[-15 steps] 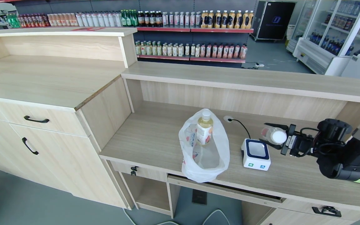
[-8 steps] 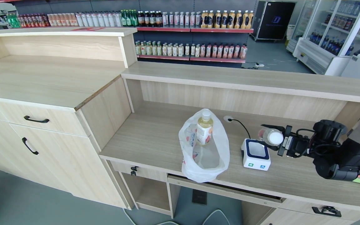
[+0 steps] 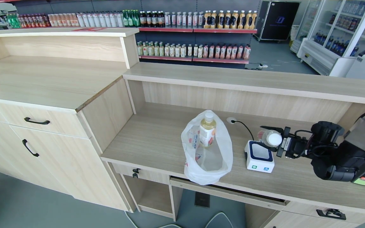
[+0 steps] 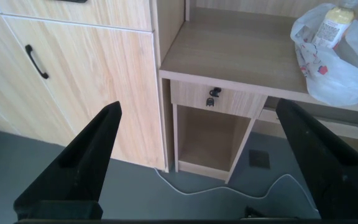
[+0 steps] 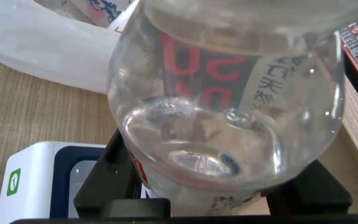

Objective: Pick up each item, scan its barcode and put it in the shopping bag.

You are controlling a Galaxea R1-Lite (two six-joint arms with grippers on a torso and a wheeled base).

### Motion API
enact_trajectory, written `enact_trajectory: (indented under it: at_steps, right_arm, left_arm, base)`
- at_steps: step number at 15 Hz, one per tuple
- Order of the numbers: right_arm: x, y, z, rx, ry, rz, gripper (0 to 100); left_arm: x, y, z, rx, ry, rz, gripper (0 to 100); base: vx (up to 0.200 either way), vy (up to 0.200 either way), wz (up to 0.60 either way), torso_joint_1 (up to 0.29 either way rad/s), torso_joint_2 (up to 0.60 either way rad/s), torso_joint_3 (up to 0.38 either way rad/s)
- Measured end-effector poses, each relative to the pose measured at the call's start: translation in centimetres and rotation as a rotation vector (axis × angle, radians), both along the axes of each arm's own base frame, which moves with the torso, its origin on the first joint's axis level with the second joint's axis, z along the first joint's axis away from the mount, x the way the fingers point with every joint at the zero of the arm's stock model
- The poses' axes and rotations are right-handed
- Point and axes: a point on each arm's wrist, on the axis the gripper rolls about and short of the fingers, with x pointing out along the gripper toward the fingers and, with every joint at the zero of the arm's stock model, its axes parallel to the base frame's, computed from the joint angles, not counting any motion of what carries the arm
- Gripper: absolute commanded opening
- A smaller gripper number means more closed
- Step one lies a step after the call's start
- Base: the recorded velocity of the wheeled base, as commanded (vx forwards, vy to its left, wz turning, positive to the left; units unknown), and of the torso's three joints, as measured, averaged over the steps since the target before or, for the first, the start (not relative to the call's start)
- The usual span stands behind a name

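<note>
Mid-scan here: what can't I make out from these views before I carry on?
- Barcode on the clear bottle: the head view shows its cap end, the right wrist view its base and red print; no barcode can be made out.
- Scanner window: in the right wrist view, partly covered by the black gripper finger.
- Shopping bag bottom: in the head view, cloudy plastic folds hide whether anything lies beside the juice bottle.

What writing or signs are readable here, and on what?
Nothing can be quoted with confidence.
Clear bottle: red and dark print seen through the water, warped, unreadable.
Scanner: two small coloured icons, no legible words.
Shopping bag: blurred red print.
Yellow drink bottle inside it: label too small.
Shelf bottles: too small.
</note>
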Motion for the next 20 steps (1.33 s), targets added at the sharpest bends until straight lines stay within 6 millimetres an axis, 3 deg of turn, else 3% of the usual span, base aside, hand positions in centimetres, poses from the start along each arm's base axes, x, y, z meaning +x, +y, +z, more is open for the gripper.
enact_trajectory:
  at_steps: [20]
  right_arm:
    - [1.1,1.3,-0.9,0.019,0.02,0.033,0]
  left_arm:
    - [0.0,0.0,0.0,0.0,0.0,0.0,100]
  base:
    - [0.0,0.0,0.0,0.0,0.0,0.0]
